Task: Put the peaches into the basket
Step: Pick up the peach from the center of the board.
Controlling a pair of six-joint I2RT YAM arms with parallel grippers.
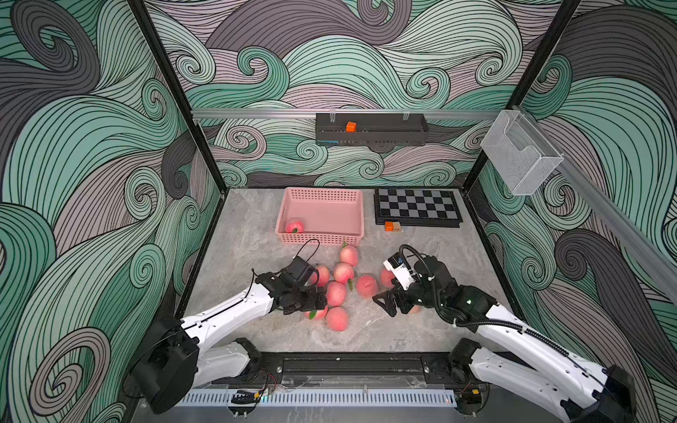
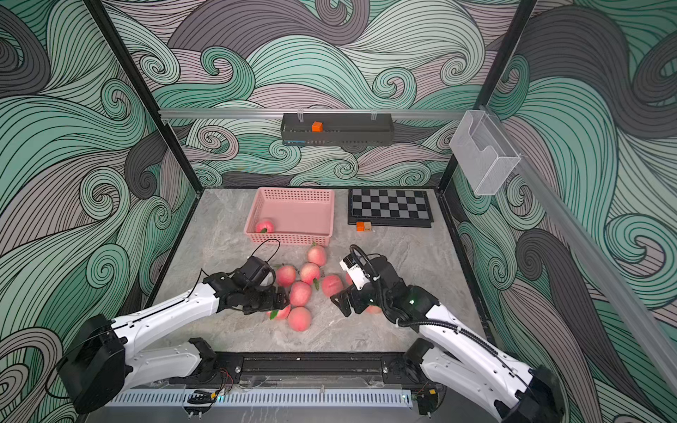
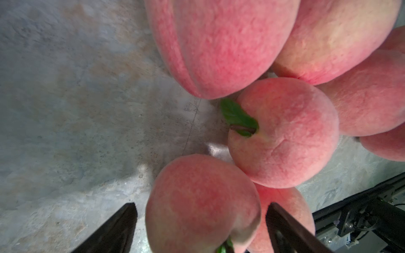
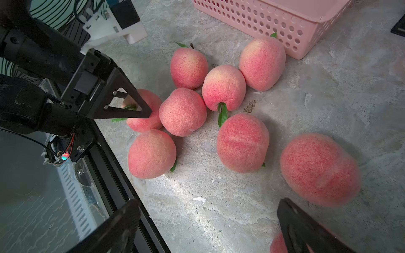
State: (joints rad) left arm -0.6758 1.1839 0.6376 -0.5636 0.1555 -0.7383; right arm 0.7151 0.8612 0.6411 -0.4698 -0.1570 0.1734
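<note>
I saw blushing pink-cream peaches (image 4: 182, 111) clustered on grey stone worktop (image 1: 384, 329), swirl-patterned walls (image 1: 366, 55), left pincer (image 3: 200, 210) wide astride one, right pincer (image 4: 208, 203) wide

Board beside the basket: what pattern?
The board shows black-and-grey checks inside a black frame; clearest in a top view.

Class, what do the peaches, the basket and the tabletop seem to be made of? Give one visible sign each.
Peaches: probably foam or plastic imitations; matte, speckled, fuzzy-looking skin.
Basket: moulded plastic, smooth pink, regular round holes.
Tabletop: grey veined stone look, matte; real stone or printed, unclear.
</note>
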